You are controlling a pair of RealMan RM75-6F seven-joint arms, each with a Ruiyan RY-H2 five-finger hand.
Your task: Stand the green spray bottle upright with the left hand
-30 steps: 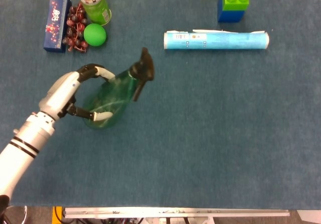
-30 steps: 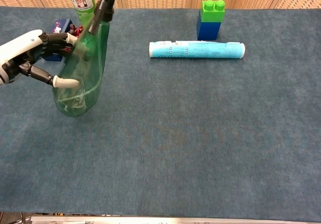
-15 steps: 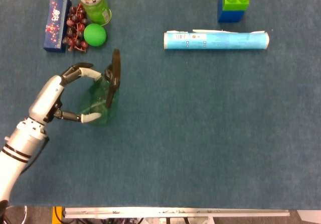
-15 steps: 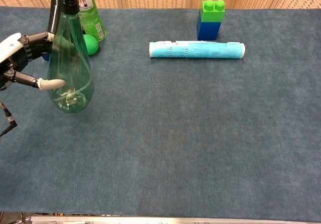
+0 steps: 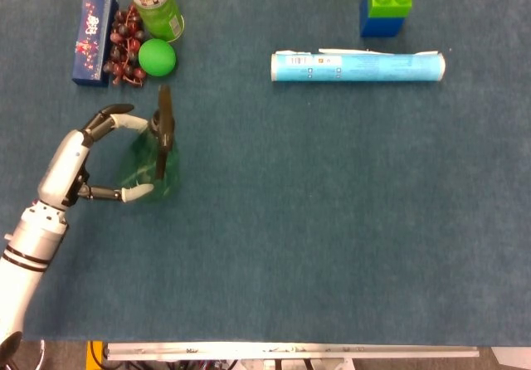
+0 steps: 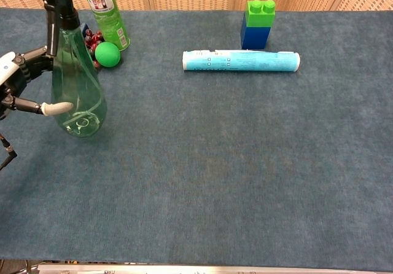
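The green spray bottle [image 5: 148, 169] [image 6: 73, 96] is held nearly upright over the blue table at the left, its black trigger head on top. My left hand [image 5: 83, 158] [image 6: 18, 83] wraps around its lower body from the left, with the fingers behind the bottle and the thumb [image 6: 58, 108] lying against its front. The right hand shows in neither view.
Behind the bottle are a green ball [image 5: 156, 56] [image 6: 107, 54], a tall green can [image 5: 153, 5] [image 6: 103, 10], dark grapes [image 5: 124, 46] and a blue box [image 5: 91, 38]. A light blue tube [image 5: 357, 65] [image 6: 241, 60] lies at the back middle, with a green and blue block stack [image 5: 387, 5] [image 6: 258, 23] behind it.
The bottle has swung from leaning right to nearly upright and shifted left, with my left hand around it throughout. The hand has drawn back toward the table's left edge.
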